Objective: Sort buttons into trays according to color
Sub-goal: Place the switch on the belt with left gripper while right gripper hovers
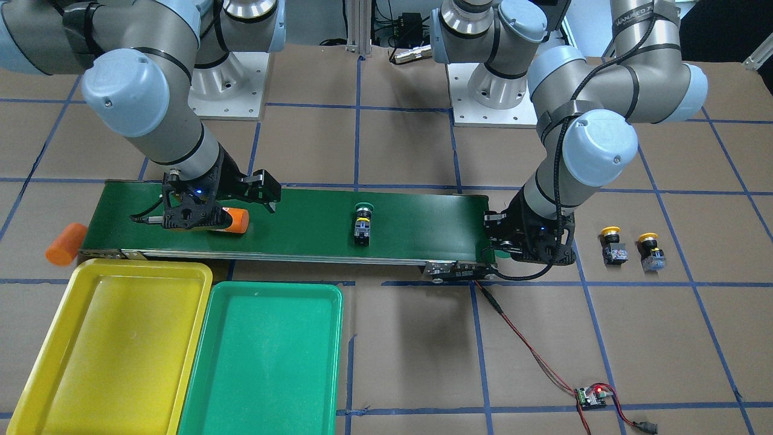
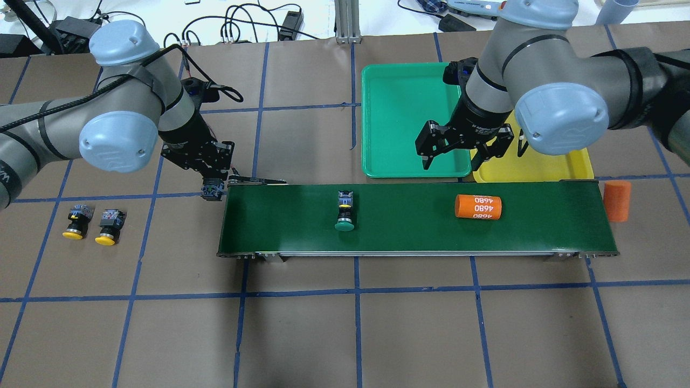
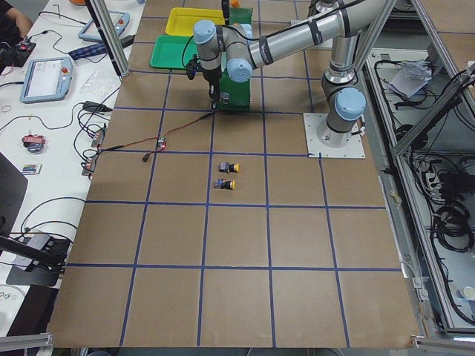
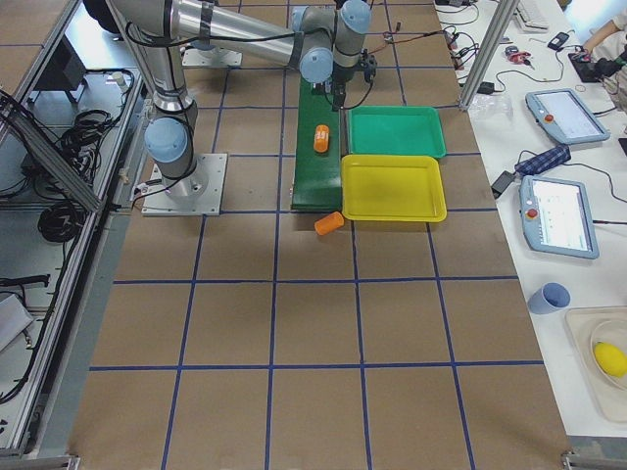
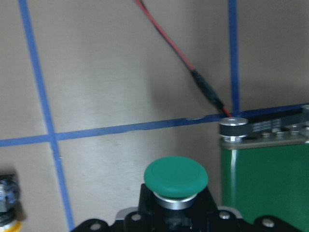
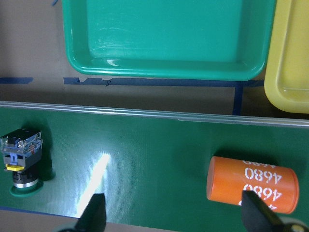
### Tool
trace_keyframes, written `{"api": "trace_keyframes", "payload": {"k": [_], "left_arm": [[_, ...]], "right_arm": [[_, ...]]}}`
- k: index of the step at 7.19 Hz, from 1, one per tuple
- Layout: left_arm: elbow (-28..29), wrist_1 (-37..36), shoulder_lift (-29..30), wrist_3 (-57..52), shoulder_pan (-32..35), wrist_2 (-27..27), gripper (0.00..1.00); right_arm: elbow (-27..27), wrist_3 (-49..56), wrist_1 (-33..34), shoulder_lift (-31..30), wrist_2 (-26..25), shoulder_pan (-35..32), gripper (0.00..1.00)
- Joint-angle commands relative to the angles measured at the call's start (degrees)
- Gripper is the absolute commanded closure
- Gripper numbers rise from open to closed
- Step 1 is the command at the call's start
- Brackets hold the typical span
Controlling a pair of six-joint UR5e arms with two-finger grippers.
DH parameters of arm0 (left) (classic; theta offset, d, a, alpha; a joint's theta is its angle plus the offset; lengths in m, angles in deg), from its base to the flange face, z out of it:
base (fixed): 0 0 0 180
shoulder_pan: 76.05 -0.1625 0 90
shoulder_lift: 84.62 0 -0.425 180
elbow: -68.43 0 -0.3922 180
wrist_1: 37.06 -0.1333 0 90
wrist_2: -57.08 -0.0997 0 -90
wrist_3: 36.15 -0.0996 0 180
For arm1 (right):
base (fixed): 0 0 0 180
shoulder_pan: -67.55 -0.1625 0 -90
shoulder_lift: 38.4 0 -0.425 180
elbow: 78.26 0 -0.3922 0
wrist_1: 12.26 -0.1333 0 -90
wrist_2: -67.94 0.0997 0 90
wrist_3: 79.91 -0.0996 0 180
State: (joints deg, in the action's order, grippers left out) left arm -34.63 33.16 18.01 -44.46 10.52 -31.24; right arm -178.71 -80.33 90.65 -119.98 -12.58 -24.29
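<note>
Left wrist-mounted view: left jaws grip a green button (image 5: 176, 180), probably bound for the belt (image 5: 263, 188); right jaws open.

Noted open conveyor belt (image 2: 415, 237) on either side of the green-capped button (image 2: 345, 211), which lay well apart from the orange cylinder (image 2: 478, 207). Found right gripper (image 2: 461, 159), fingers spread wide, hanging over the belt near that cylinder. Logged left gripper (image 2: 214, 189) crowding the belt's left end, clamped on a held green button (image 5: 176, 176). Saw open table between it and two yellow buttons (image 2: 75, 222). Marked second orange cylinder (image 2: 616, 201) just off the right end. Recorded green tray (image 2: 388, 108) and yellow tray (image 2: 544, 170) side by side beyond the belt, with open floors; red-black wire (image 1: 525, 338) trailing across the table past the left end.
</note>
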Motion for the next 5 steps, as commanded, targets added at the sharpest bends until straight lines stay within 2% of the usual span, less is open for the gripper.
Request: {"api": "trace_keyframes", "payload": {"k": [1,5], "left_arm": [[-1.34,-0.17,0.38,0.4,0.88,0.25,1.0],[-3.2,-0.7,0.82,0.31,1.15,2.18,1.0]], "right_arm": [[-0.09,0.33,-0.25,-0.33,-0.86,0.17,0.0],[-0.09,0.33,-0.34,-0.33,-2.09,0.69,0.0]]}}
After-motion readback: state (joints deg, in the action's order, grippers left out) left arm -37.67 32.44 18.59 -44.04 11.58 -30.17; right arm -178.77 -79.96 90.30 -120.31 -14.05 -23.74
